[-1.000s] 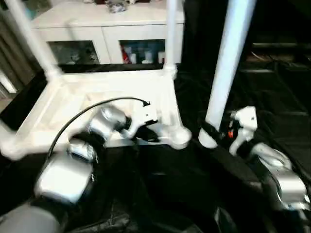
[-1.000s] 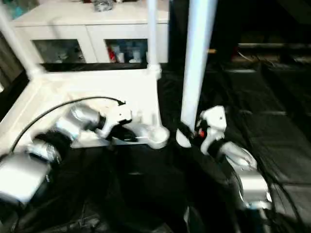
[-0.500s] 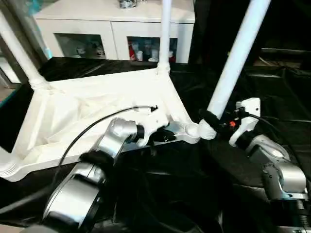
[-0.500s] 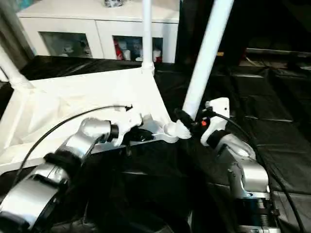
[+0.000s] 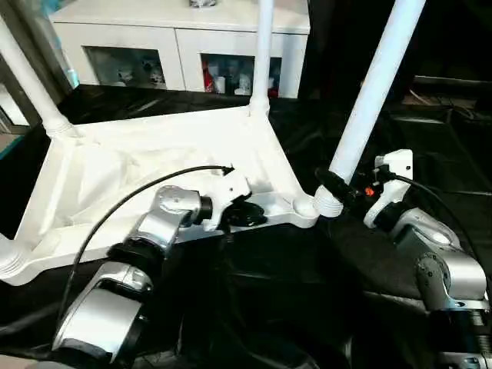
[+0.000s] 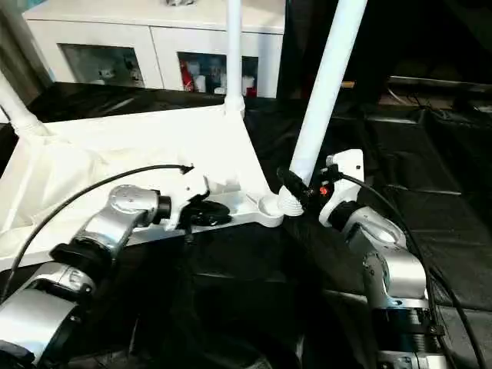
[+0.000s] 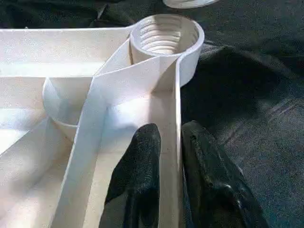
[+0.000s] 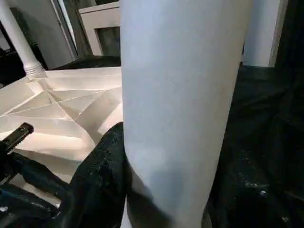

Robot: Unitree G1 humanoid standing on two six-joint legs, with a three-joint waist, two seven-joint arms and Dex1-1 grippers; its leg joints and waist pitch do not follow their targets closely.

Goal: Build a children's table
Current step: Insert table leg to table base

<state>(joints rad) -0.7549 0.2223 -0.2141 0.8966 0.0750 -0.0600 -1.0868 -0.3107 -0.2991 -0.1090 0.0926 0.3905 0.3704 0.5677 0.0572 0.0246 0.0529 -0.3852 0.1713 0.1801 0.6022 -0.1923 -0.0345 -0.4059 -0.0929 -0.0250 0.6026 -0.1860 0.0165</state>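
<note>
**Loose leg held beside the empty corner socket**

The children's table (image 5: 154, 165) is seen upside down on black sheeting (image 5: 292, 269), ribbed underside upward, in front of a white cabinet (image 5: 177, 38). The empty corner socket (image 7: 164, 35) serves as the landmark. Just beside it, the loose leg (image 5: 369, 96) is held near its lower end by the right hand (image 5: 332, 184), tilted away from the socket. Along the rim from the socket, the left hand (image 7: 166, 161) is set narrowly astride the table's edge wall, one finger (image 7: 137, 175) inside and one outside.
</note>
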